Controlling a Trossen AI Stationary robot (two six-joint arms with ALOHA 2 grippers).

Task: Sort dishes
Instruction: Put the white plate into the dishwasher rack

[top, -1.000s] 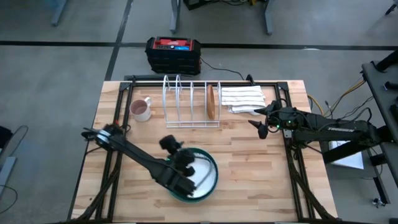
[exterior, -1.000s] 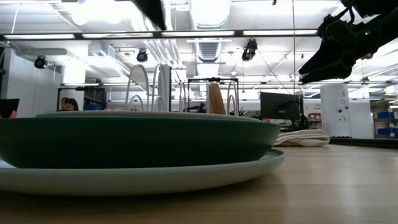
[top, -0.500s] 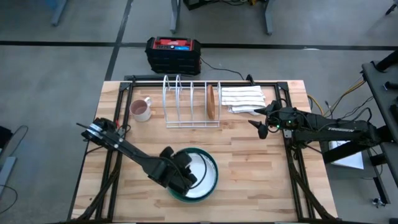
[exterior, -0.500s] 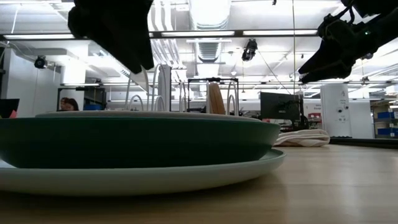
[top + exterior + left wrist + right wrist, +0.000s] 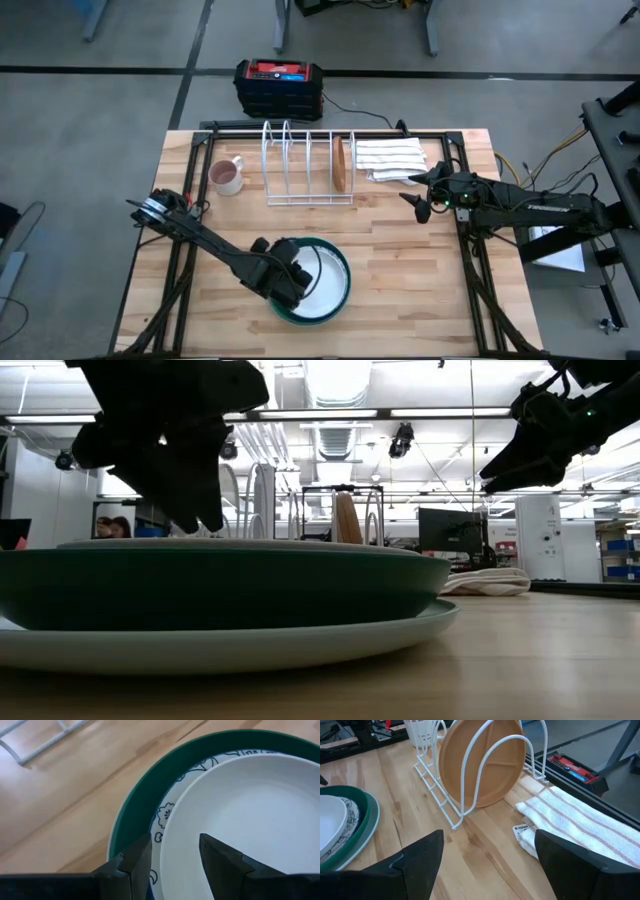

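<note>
A stack of plates sits near the table's front edge: a white plate [image 5: 250,820] on a patterned one [image 5: 167,812], in the dark green plate [image 5: 340,262], on a pale plate [image 5: 250,648]. My left gripper [image 5: 287,280] is open and low over the stack's left side [image 5: 172,865]. One finger is above the white plate and the other above the patterned rim. A brown plate [image 5: 480,765] stands upright in the wire rack [image 5: 300,165]. My right gripper [image 5: 420,200] is open and empty, above the table by the striped cloth.
A pinkish mug [image 5: 226,176] stands left of the rack. A folded striped cloth [image 5: 390,158] lies right of the rack at the far edge. A red and black box [image 5: 278,85] sits on the floor beyond the table. Bare wood lies between the stack and the rack.
My left gripper has come down toward the stack of plates, from high above it to just over the white plate's left rim. The plates have not moved.
</note>
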